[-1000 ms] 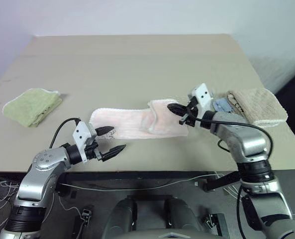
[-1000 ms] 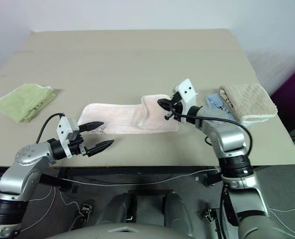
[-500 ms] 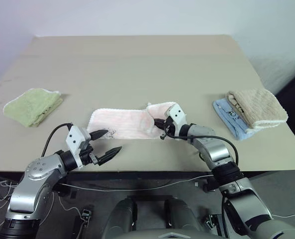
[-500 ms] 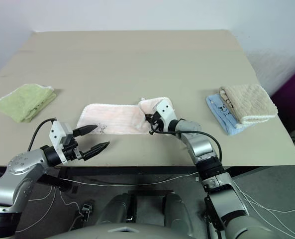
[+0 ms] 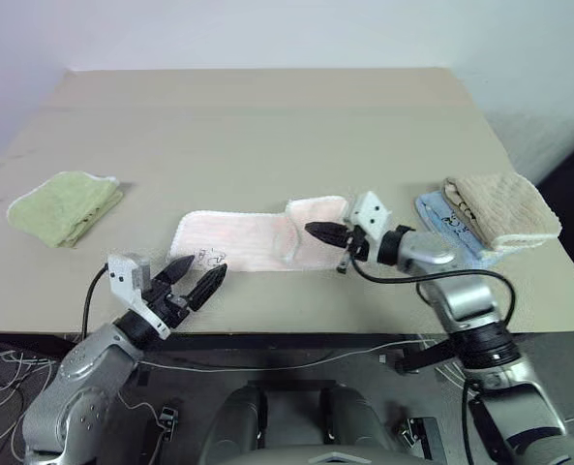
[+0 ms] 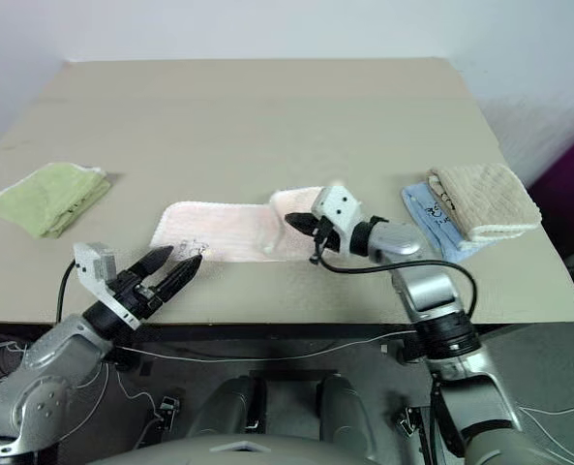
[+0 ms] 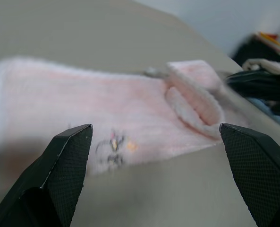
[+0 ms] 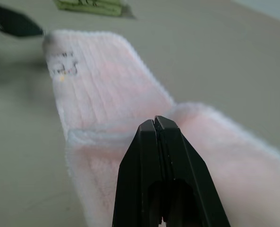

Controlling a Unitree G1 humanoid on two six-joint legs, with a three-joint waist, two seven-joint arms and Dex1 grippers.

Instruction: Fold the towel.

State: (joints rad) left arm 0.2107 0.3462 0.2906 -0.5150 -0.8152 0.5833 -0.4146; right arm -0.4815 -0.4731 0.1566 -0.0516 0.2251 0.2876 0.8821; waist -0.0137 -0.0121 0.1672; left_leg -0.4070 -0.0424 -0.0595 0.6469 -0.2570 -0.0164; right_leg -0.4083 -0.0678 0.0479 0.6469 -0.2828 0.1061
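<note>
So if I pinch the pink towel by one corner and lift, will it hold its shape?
Probably not. The towel already slumps into a soft fold at its right end, so it looks floppy. Its terry pile likely grips the table, so it should drag rather than slide.

No word, number or brand can be read anywhere. The towel (image 7: pixel 130 127) bears a small dark embroidered mark with a spot of orange at the end nearest the left gripper (image 5: pixel 195 278), lying between that gripper's spread fingertips in the left wrist view, too blurred to tell whether it is letters or a figure. The pale blue cloth (image 5: pixel 439 219) beyond the right gripper (image 5: pixel 317 231), on its wrist side, carries a small dark printed mark, too small to make out
</note>
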